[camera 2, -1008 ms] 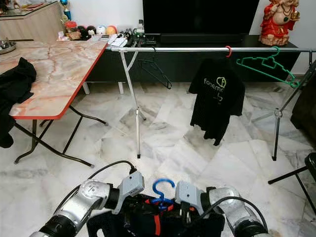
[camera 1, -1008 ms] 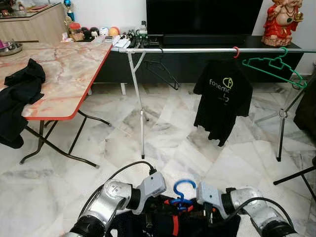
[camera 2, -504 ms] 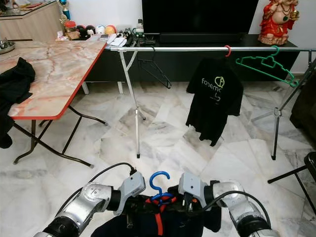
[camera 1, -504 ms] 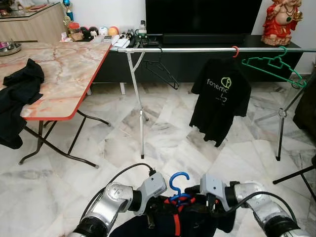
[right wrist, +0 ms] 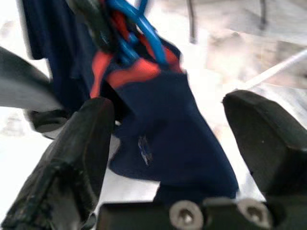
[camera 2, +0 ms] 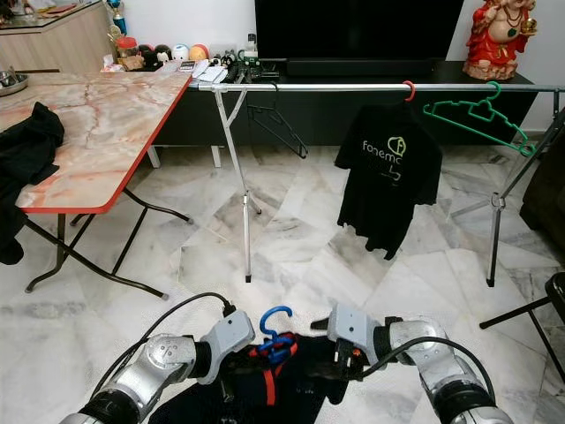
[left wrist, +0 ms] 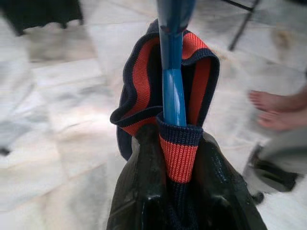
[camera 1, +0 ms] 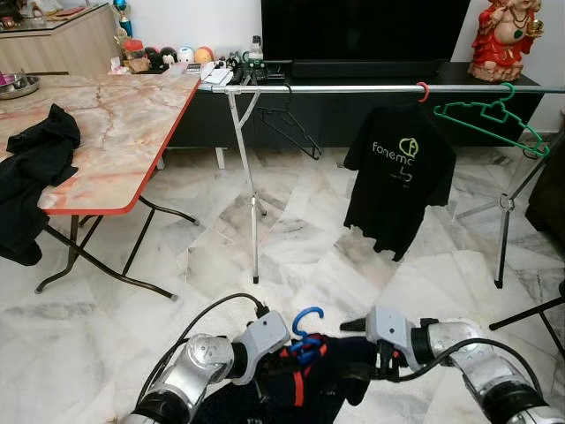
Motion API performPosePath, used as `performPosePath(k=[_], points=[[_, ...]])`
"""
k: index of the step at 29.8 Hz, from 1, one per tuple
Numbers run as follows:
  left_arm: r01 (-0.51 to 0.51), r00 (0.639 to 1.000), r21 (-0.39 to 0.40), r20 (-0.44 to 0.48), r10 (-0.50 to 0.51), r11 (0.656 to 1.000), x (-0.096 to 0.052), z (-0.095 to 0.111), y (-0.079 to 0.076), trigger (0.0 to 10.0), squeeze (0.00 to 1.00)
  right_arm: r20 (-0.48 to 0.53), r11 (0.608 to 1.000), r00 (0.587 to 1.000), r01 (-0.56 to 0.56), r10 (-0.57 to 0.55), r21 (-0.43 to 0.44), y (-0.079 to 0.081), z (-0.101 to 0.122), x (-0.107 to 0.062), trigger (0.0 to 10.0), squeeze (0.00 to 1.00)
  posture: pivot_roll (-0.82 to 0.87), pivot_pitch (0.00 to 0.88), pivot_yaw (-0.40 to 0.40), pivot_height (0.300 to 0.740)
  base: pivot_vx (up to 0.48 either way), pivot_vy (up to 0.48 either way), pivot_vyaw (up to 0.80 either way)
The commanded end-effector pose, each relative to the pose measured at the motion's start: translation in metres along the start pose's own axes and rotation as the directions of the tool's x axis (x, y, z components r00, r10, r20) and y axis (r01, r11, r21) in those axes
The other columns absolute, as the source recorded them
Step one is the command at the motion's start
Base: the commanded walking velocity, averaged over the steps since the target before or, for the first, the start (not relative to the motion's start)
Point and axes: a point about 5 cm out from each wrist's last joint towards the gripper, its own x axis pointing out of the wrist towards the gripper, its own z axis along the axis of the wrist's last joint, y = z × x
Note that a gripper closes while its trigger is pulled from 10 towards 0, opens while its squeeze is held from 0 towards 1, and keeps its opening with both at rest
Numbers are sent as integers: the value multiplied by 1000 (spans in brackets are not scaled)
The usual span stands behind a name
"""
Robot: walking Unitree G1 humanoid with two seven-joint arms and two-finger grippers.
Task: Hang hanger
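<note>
A marble-patterned table (camera 1: 115,124) with a red edge stands at the left, a black garment (camera 1: 31,172) draped over its near corner. A black printed t-shirt (camera 1: 399,177) hangs by a red hanger (camera 1: 491,119); a red figurine (camera 1: 503,40) sits on the dark cabinet (camera 1: 353,124).

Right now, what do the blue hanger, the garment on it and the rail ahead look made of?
Blue hanger: likely plastic, smooth and glossy, with a highlight along the stem.
Garment: knit fabric, navy with a ribbed orange-and-navy collar; soft and matte.
Rail: metal tube by the look, silvery sheen; probably steel or aluminium, can't tell which.
Left tool is shut on the collar and hanger stem.
</note>
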Motion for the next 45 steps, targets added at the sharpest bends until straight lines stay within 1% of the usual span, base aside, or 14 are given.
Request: performPosePath(k=[1, 2, 3, 4, 5, 8, 13, 17, 21, 24, 32, 37, 40, 45], points=[[-110, 993, 15, 34, 109, 994, -3, 5, 12, 0, 0, 24, 985, 986, 167, -168, 36, -13, 2, -4, 10000, 745, 20, 0, 31, 740, 0, 0, 0], [-188, 982, 5, 38, 187, 982, -6, 3, 17, 0, 0, 5, 950, 954, 298, -300, 97, -20, -2, -6, 10000, 122, 18, 0, 34, 740, 0, 0, 0], [-242, 969, 4, 44, 242, 970, -9, 2, 21, 1882, 0, -33, 898, 908, 417, -417, 136, -25, -8, -9, 10000, 0, 15, 0, 38, 740, 0, 0, 0], [-242, 969, 4, 44, 242, 970, -9, 2, 21, 1882, 0, -33, 898, 908, 417, -417, 136, -25, -8, -9, 10000, 0, 15, 0, 38, 740, 0, 0, 0], [-293, 955, 2, 42, 293, 956, -12, -1, 24, 9843, 0, -85, 834, 854, 519, -513, 186, -26, -16, -11, 10000, 0, 16, 0, 45, 740, 0, 0, 0], [-362, 931, -12, 53, 362, 932, -19, -5, 31, 10000, 0, -154, 680, 744, 661, -651, 318, -18, -34, -11, 10000, 0, 20, 28, 51, 740, 0, 0, 0], [-493, 864, -70, 73, 498, 867, -33, -14, 38, 10000, 0, -333, 501, 656, 743, -677, 445, 26, -73, -1, 10000, 0, 8, 10, 63, 740, 0, 0, 0], [-586, 800, -158, 49, 599, 795, -49, -30, 42, 10000, 0, -509, 351, 633, 761, -583, 545, 75, -103, 11, 10000, 0, 15, 0, 76, 740, 0, 0, 0], [-615, 749, -315, 57, 661, 723, -64, -44, 39, 10000, 0, -631, 273, 621, 779, -465, 565, 120, -124, 14, 10000, 0, 14, 0, 86, 740, 0, 0, 0], [-639, 733, -318, 22, 679, 700, -79, -63, 29, 10000, 0, -669, 288, 599, 800, -439, 527, 137, -133, 9, 10000, 0, 2, 0, 96, 740, 0, 0, 0], [-646, 733, -339, -24, 680, 684, -100, -87, 8, 10000, 0, -717, 163, 536, 836, -446, 523, 152, -143, -1, 10000, 0, -10, 0, 93, 740, 0, 0, 0], [-631, 715, -466, -42, 697, 620, -98, -89, -17, 10000, 0, -712, 236, 563, 825, -420, 513, 166, -143, 4, 10000, 0, -2, 0, 79, 740, 0, 0, 0], [-620, 723, -502, -67, 688, 603, -100, -95, -34, 10000, 0, -721, 200, 550, 832, -422, 517, 167, -144, 3, 10000, 0, 3, 0, 71, 740, 0, 0, 0], [-647, 711, -493, -114, 694, 582, -112, -106, -40, 10000, 0, -724, 255, 555, 831, -409, 494, 167, -146, 0, 10000, 0, 7, 0, 65, 740, 0, 0, 0]])
